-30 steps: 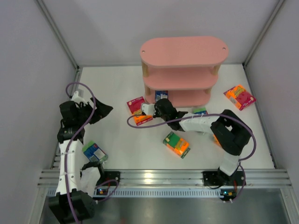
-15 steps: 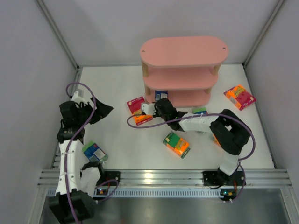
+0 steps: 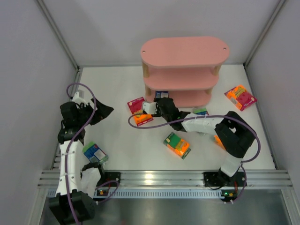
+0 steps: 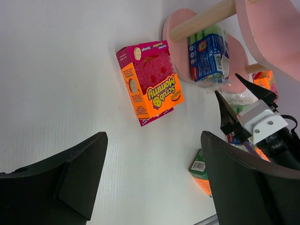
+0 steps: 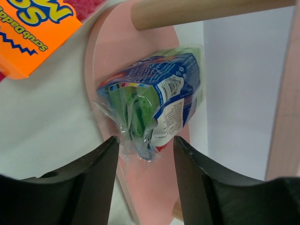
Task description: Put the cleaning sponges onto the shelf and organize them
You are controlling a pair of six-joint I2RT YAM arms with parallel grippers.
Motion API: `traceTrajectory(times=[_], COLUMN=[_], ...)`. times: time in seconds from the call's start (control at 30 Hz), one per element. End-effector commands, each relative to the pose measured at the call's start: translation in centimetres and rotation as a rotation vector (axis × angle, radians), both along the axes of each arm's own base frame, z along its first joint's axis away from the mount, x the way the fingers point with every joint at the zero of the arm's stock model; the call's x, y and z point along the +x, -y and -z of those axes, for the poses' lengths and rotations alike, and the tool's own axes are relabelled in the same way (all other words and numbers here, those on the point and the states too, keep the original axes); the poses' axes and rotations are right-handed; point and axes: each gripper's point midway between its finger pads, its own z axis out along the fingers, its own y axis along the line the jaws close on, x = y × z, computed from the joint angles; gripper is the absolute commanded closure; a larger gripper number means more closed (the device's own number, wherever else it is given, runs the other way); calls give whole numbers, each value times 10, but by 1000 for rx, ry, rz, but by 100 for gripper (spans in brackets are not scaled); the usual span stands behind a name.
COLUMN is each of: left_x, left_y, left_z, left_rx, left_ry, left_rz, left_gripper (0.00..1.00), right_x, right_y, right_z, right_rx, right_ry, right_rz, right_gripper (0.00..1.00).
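- Blue-and-green pack [image 5: 154, 101] sits on the shelf [image 5: 105, 61] bottom board, centre frame; right gripper [image 5: 144, 140] spread at its wrapper.
- Left gripper [image 4: 153, 136] spread, empty; orange-and-magenta pack [image 3: 139, 111] and others wait on the table [image 3: 117, 84].

A white table [image 3: 122, 145] fills the middle of the overhead view. Grey panels close it in: a back wall [image 3: 140, 28] at 12 o'clock, a left wall [image 3: 23, 93] at 9 and a right wall [image 3: 283, 103] at 3. A ribbed metal rail [image 3: 164, 178] runs along 6 o'clock. Below it lies what may be a dark steel sheet [image 3: 187, 211].
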Motion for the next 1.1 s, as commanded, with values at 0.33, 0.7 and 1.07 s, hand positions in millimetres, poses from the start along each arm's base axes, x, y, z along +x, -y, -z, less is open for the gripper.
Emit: traceTrajectory(times=[0.33,0.7,1.07], left_x=[0,-2,-16], left_y=[2,8,59], left_z=[-12,-18,-29], left_rx=[0,-6,-62], left_ry=[50,68,72], left_rz=[19,64,310], left_gripper=[13,13,13], right_x=[-11,-97,-147], right_y=[10,-5,98], right_z=[-38,-71,-89], right_rx=[75,169,425], right_ry=[7,-327,-654], right_rz=[2,-312,-279], right_gripper=[31,17,17])
